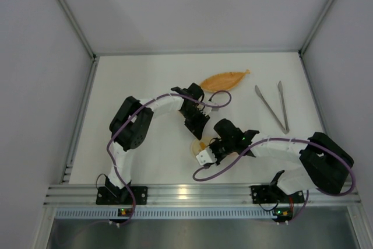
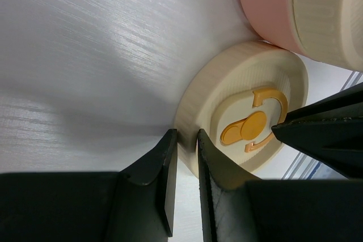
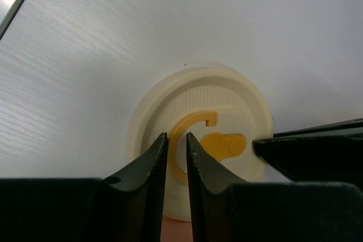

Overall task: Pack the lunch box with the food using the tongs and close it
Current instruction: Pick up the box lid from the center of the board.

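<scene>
The lunch box's cream round lid (image 2: 224, 77) carries a yellow-orange ring handle (image 3: 190, 126) and lies between the two arms (image 1: 198, 144). My left gripper (image 2: 187, 134) is shut on the lid's rim, one finger on each side. My right gripper (image 3: 176, 135) is shut on the ring handle, which runs between its fingertips. The lunch box's pink body (image 2: 264, 9) shows beside the lid, with a sliver of pink under the lid's near edge (image 3: 173, 232). The silver tongs (image 1: 274, 108) lie untouched at the right. The food is hidden or out of view.
A long orange leaf-shaped dish (image 1: 224, 80) lies beyond the left gripper (image 1: 197, 125). The right gripper (image 1: 214, 148) crowds the lid from the near side. White walls and metal rails bound the table.
</scene>
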`<state>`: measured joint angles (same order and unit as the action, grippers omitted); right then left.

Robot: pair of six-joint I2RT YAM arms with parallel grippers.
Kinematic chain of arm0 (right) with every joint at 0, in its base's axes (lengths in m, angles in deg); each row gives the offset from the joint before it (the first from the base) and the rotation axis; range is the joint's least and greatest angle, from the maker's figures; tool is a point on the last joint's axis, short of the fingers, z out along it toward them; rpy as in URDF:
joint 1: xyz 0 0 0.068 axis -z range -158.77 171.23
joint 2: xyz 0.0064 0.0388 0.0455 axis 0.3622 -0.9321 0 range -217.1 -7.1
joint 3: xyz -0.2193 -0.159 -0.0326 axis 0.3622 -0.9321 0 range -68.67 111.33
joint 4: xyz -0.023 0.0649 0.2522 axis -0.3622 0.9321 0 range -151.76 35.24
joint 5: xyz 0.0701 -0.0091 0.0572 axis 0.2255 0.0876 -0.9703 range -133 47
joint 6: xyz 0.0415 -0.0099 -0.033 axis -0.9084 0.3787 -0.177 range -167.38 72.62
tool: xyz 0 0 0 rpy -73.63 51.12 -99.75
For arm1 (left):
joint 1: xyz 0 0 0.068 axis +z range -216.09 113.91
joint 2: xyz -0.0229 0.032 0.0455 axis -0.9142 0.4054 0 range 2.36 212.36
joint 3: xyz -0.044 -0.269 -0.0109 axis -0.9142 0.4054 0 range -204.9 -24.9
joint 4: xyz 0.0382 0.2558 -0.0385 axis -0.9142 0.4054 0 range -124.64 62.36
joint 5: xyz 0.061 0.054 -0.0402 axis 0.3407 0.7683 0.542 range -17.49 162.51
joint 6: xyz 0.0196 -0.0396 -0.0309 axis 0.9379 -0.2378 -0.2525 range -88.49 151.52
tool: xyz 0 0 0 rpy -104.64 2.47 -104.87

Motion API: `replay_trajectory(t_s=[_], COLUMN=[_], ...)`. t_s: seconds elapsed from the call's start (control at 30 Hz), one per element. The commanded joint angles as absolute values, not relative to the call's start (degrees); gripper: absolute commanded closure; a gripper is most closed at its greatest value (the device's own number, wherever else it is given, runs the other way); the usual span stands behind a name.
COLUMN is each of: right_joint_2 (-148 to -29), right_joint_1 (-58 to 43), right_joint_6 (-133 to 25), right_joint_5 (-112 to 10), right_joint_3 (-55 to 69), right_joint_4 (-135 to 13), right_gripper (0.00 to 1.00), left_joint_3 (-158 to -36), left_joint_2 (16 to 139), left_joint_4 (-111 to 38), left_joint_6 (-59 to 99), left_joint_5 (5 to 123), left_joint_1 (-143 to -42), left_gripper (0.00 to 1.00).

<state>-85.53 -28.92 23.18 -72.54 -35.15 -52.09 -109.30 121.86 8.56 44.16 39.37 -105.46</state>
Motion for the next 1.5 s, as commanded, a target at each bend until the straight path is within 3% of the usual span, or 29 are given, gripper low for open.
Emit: replay_trajectory(t_s=[0.0,0.7,1.1,1.47], right_joint_2=[-83.56,-83.65,-68.38,-53.24], right_joint_1=[-29.65,-28.69,-28.51,-25.89], right_joint_6=[23.72,22.32,21.7,13.63], right_joint_5=[-70.51,-70.95,-73.41,-69.02], right_joint_3=[-30.52,-26.12,-27.53,-32.63], right_joint_4=[-57.89,-56.84,-44.89,-36.37], right_gripper=[0.82,0.82,0.78,0.8], left_joint_3=[-106.9,-106.2,-113.22,-108.41], left_joint_2=[123.3,122.42,114.78,102.82], left_joint_4=[7.37,7.02,9.74,12.02], left_joint_6=[46.98,46.98,42.59,39.16], left_joint_5=[45.18,45.88,43.86,45.36], left_joint_1=[-107.04,-107.39,-106.78,-105.29], left_gripper=[0.87,0.87,0.5,0.4])
